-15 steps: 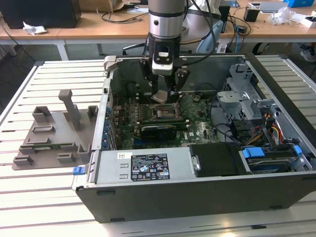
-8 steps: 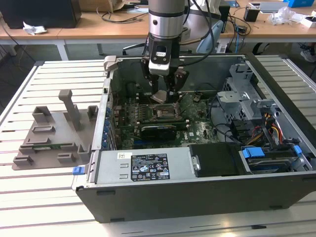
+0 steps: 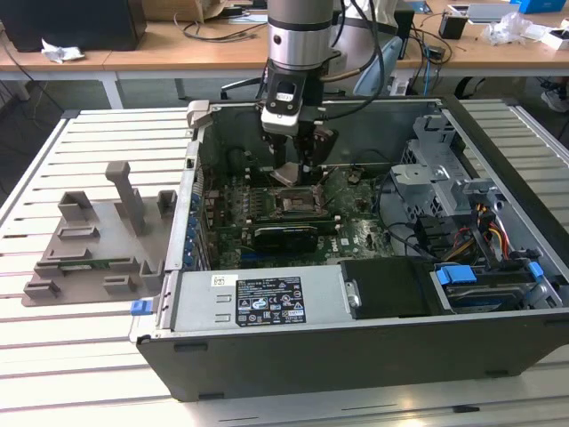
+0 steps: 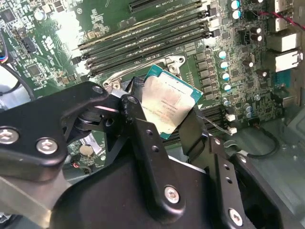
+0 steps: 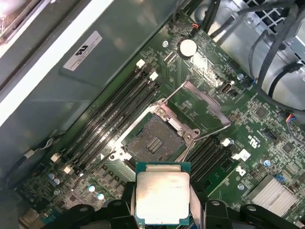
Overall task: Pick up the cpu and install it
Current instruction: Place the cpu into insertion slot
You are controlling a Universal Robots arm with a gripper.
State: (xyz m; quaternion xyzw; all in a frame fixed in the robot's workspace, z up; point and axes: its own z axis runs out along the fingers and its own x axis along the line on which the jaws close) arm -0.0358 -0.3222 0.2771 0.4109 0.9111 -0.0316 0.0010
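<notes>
While the gripper (image 3: pixel 298 167) hangs inside the open computer case (image 3: pixel 267 356), I see its two black fingers (image 4: pixel 143 129) closed to a narrow gap, just the width of the cpu (image 5: pixel 162 195), and they press on two opposite edges of it. The cpu is in the air, clear of the motherboard (image 5: pixel 238 129). Its silvery metal top is turned toward the wrist cameras, so I judge that its contact side looks down at the board.

The relation that matters to me is between the cpu and the socket (image 5: pixel 155 140). In the first wrist view the socket lies just beyond the free edge of the cpu, near but not covered by it. Its dark bed is bare, with the metal load frame (image 5: pixel 209 103) swung open to one side. In the exterior view the gripper stands above the socket, a little toward the far wall of the case. So I judge the cpu is not yet seated and is slightly off from the place where it must go.

The sides of the cpu also do not run parallel with the sides of the socket in the first wrist view; the socket appears turned like a diamond against it. How much of this is the camera angle, I cannot tell. The grey holder tray (image 3: pixel 89 240) lies on the table (image 3: pixel 89 374), well apart, at the exterior view's left.
</notes>
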